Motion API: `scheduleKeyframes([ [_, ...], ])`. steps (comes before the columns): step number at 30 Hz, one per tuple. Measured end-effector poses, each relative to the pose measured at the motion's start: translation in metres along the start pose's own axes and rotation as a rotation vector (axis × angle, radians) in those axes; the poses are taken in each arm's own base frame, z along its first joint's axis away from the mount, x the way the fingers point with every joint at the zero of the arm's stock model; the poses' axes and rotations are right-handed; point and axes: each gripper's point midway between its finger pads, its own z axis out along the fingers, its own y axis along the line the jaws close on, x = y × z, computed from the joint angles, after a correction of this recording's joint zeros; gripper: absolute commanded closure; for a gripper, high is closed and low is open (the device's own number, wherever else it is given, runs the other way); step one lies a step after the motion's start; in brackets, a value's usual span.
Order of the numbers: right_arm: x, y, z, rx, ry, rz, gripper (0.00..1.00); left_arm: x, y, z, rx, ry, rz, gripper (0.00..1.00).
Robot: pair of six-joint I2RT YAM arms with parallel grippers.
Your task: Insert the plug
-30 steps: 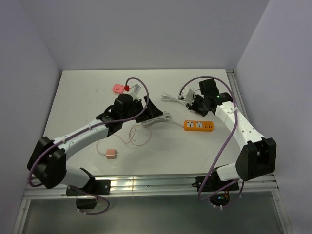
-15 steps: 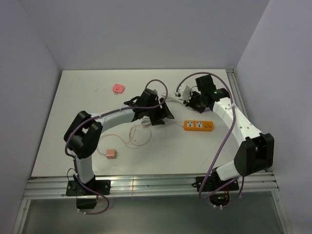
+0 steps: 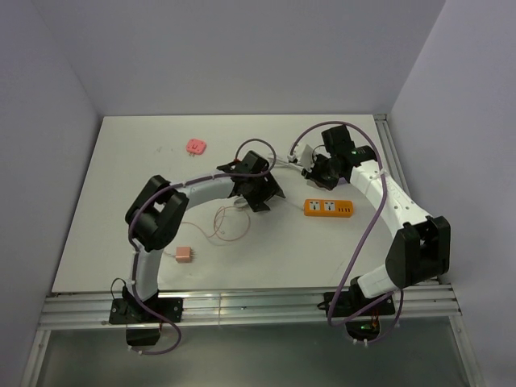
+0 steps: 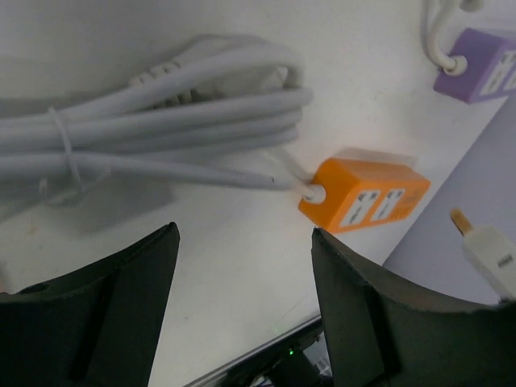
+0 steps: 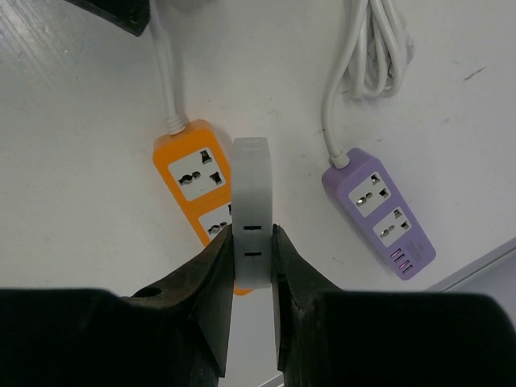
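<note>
The right gripper [image 5: 251, 240] is clamped on the white plug [image 5: 251, 173]. The orange power strip [image 5: 192, 173] lies just beneath its fingers and a purple strip [image 5: 379, 210] is off to one side. The left gripper [image 4: 242, 242] holds its fingers apart and empty, close to the bundled white cable [image 4: 161, 121].

White plug [image 5: 251, 193], pinched in the right hand [image 5: 251, 242], hangs near the orange power strip [image 5: 192, 171].

White arm links [image 3: 201, 187], black joints [image 3: 157, 216], purple cables [image 3: 255, 143]; matte black tool fingers [image 4: 105, 310].
</note>
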Motion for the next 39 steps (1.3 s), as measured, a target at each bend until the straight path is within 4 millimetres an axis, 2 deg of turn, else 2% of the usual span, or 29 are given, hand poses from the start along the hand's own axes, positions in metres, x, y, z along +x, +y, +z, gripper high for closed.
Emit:
scheduleKeyframes([
  [4, -0.001, 0.001, 0.000, -0.007, -0.005, -0.003, 1.00, -0.004, 0.008, 0.021, -0.040, -0.005, -0.018, 0.30],
  [6, -0.001, 0.002, 0.001, -0.012, -0.008, -0.004, 1.00, -0.007, 0.006, 0.025, -0.044, -0.010, -0.029, 0.35],
  [7, -0.001, 0.003, 0.001, -0.015, -0.011, -0.006, 1.00, -0.011, 0.003, 0.025, -0.041, -0.022, -0.030, 0.41],
  [10, -0.001, 0.006, 0.003, -0.026, -0.015, -0.011, 1.00, -0.018, -0.004, 0.024, -0.030, -0.049, -0.032, 0.51],
  [11, -0.001, 0.007, 0.004, -0.031, -0.014, -0.012, 1.00, -0.019, -0.004, 0.024, -0.032, -0.054, -0.033, 0.61],
  [13, 0.001, 0.011, 0.005, -0.044, -0.012, -0.014, 1.00, -0.021, -0.002, 0.023, -0.039, -0.061, -0.039, 0.70],
  [14, 0.001, 0.012, 0.006, -0.050, -0.014, -0.015, 1.00, -0.022, -0.002, 0.023, -0.039, -0.062, -0.039, 0.79],
  [16, 0.000, 0.013, 0.006, -0.056, -0.016, -0.016, 1.00, -0.023, -0.001, 0.024, -0.039, -0.066, -0.036, 0.83],
  [17, 0.000, 0.014, 0.006, -0.058, -0.016, -0.015, 1.00, -0.024, -0.001, 0.024, -0.040, -0.068, -0.036, 0.92],
  [20, 0.002, 0.016, 0.008, -0.068, -0.014, -0.015, 1.00, -0.027, 0.003, 0.024, -0.044, -0.072, -0.033, 1.00],
  [26, 0.005, 0.032, 0.016, -0.130, -0.029, -0.020, 1.00, -0.035, 0.020, 0.027, -0.060, -0.072, -0.037, 1.00],
  [39, -0.011, 0.059, 0.013, -0.250, -0.136, -0.070, 1.00, -0.041, 0.022, 0.026, -0.059, -0.078, -0.006, 1.00],
])
